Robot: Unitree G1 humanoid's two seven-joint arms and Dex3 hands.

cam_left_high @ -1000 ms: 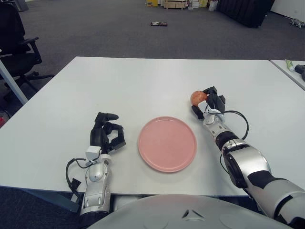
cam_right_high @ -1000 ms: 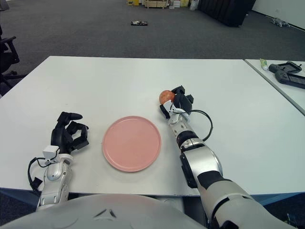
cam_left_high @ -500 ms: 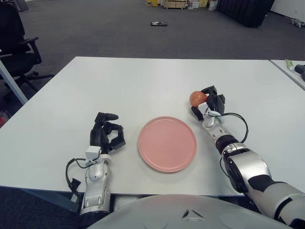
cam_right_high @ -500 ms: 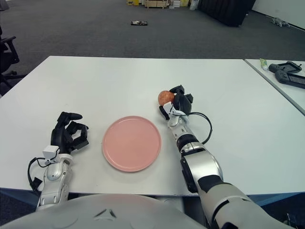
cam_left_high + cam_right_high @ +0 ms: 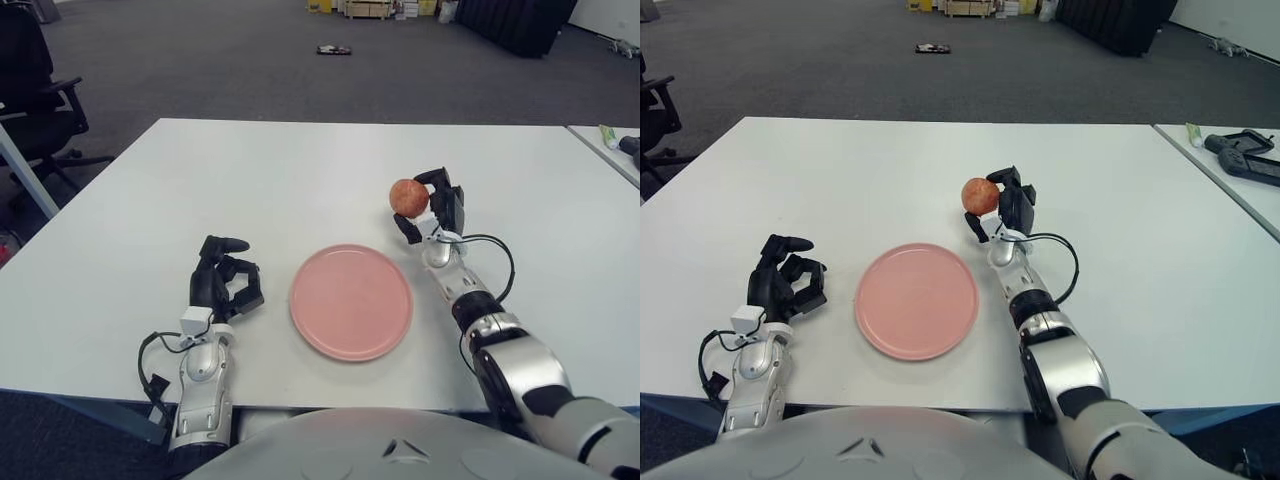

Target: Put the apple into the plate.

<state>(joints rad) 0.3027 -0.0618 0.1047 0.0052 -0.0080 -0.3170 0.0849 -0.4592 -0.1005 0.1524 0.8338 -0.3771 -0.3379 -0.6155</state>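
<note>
A red apple [image 5: 408, 197] is held in my right hand [image 5: 428, 208], lifted above the white table, just beyond the right rim of the pink plate [image 5: 351, 300]. The fingers are curled around the apple from its right side. The plate lies flat on the table's near middle with nothing on it. My left hand [image 5: 224, 280] rests on the table left of the plate, fingers curled, holding nothing.
The white table [image 5: 280, 180] stretches far behind the plate. A second table [image 5: 1230, 150] at the right holds a dark device and a small tube. An office chair [image 5: 35, 100] stands at the far left on the carpet.
My right hand has lifted the apple off the table and moved it slightly left toward the plate. The left hand has not moved.
</note>
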